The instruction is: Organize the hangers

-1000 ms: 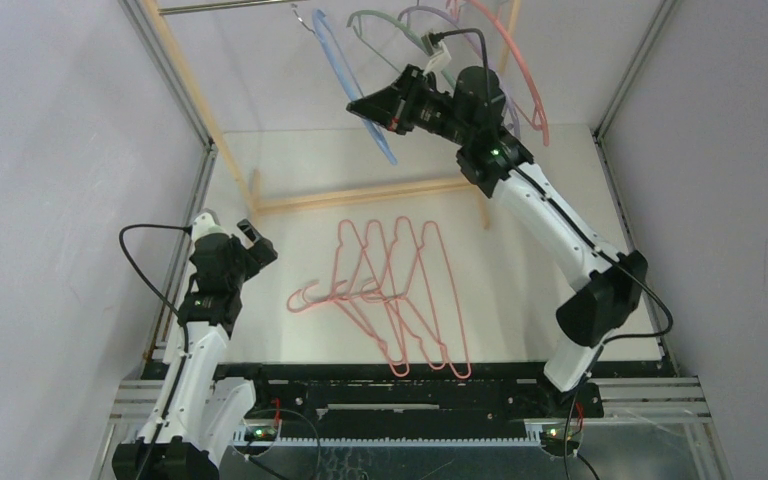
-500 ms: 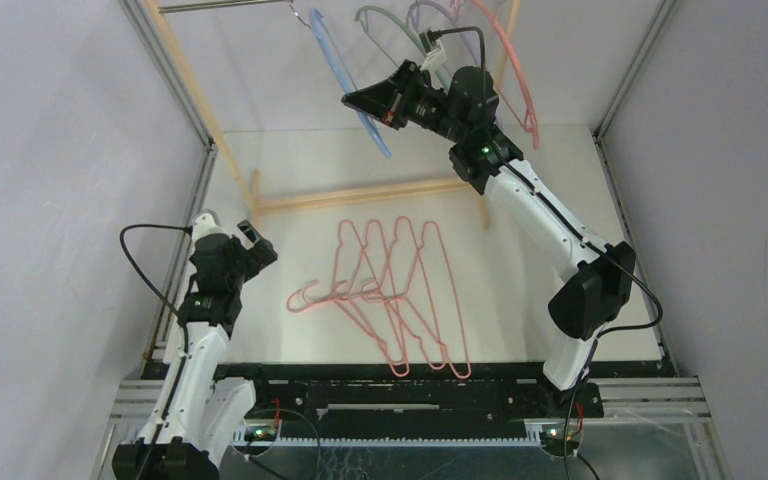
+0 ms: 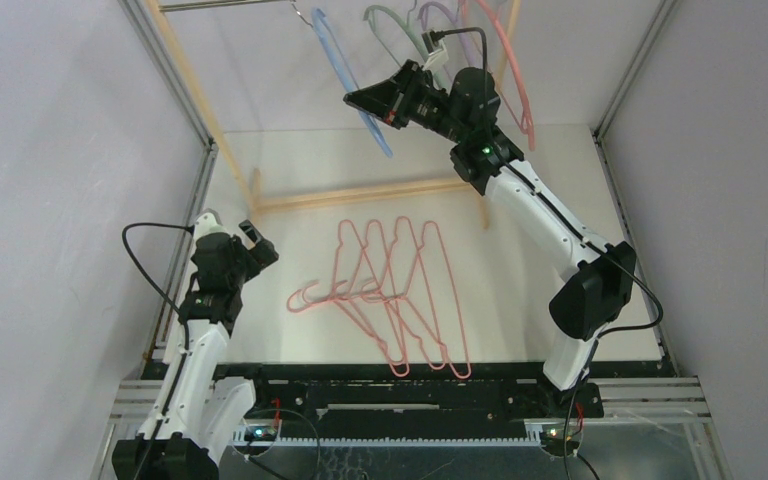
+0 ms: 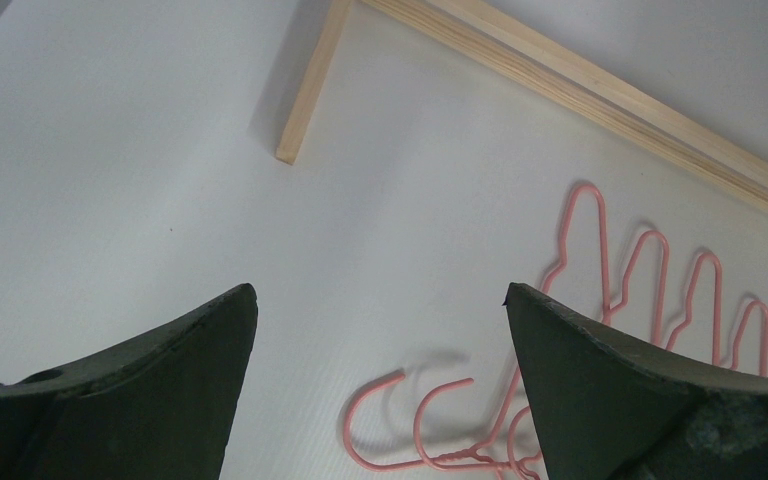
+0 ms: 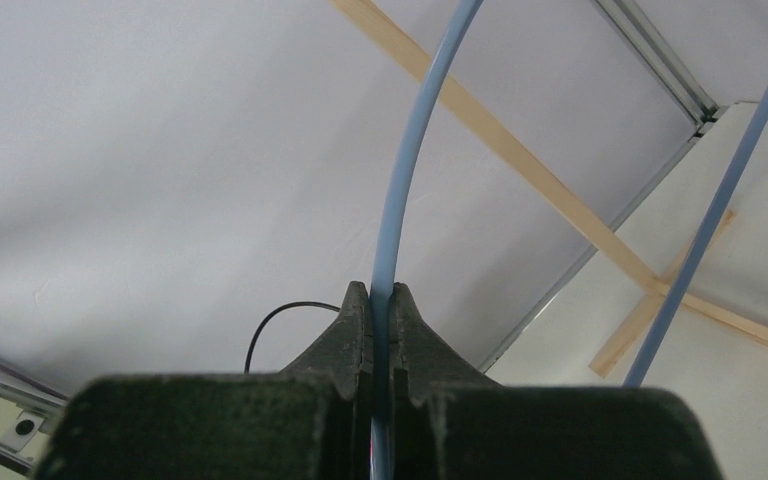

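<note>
- Blue hanger point(image 5: 405, 165), gripped tight in the shut right hand point(image 5: 380, 292), hangs high over the bench point(image 3: 290, 160), its long axis slanting down-right.
- Pink hangers point(image 3: 400, 290) lie flat, just right of the wide-open, empty left hand point(image 3: 252, 237); that arm is nearer.

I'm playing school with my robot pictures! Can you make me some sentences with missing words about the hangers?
1. The hanger pinched by the right gripper is coloured ____.
2. The left gripper hovers over the table with its jaws ____.
3. The hangers lying flat on the table are all ____.
Missing words: blue, open, pink.
</note>
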{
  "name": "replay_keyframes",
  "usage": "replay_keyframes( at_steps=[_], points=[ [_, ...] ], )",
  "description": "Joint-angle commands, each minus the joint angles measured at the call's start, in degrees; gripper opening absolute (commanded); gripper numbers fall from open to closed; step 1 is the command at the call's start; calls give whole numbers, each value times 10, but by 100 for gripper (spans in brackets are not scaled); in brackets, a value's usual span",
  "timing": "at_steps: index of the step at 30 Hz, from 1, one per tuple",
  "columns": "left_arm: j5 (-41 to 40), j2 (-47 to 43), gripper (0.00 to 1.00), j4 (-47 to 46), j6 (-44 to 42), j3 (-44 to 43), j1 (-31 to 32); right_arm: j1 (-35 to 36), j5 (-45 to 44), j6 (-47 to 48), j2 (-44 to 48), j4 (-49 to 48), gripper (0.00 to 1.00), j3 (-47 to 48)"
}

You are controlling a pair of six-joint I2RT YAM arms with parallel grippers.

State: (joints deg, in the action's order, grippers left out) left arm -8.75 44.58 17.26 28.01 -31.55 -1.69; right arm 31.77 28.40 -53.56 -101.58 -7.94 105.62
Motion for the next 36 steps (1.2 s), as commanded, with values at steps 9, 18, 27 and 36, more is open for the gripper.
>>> replay_keyframes(
  at_steps=[9,18,27,36],
  points=[
    [2,-9,99,-25,0,-4,-5,-6,-20,27,90,-56,0,6],
    [3,-17,99,-24,1,0,-5,-10,-42,40,89,-20,0,15],
    [-1,-28,99,-12,-1,6,-5,-15,-66,27,87,-19,0,-12],
    [-2,-30,99,-10,0,9,-5,-17,-74,15,92,-15,0,-43]
  ],
)
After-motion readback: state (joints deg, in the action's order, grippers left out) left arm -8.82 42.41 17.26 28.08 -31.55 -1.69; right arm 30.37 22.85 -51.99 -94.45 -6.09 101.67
